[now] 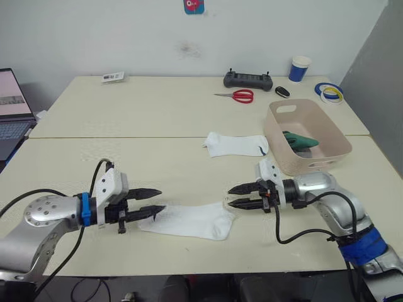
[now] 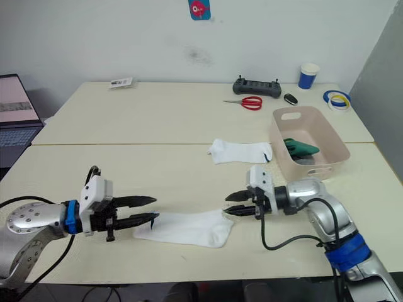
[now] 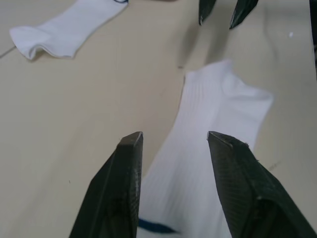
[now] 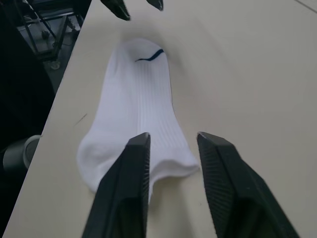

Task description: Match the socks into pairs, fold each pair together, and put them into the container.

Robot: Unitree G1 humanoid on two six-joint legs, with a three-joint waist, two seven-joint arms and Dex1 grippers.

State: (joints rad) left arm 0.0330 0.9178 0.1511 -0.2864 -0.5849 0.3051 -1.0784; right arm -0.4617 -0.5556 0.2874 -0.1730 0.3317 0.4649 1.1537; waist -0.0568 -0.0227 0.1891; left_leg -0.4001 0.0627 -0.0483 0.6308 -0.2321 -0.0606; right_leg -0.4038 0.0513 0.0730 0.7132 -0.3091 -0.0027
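My two pincers, left (image 1: 157, 201) and right (image 1: 231, 195), are open and empty at each end of the sock (image 1: 192, 221)

The light is even and bright, from above. Shadows on the table (image 1: 170, 113) are soft. The wrist views are slightly blurred near the fingers.

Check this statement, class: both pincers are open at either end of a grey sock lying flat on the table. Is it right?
Not quite. The sock between the left pincer and right pincer is white, not grey, as the left eye view shows. The rest holds.
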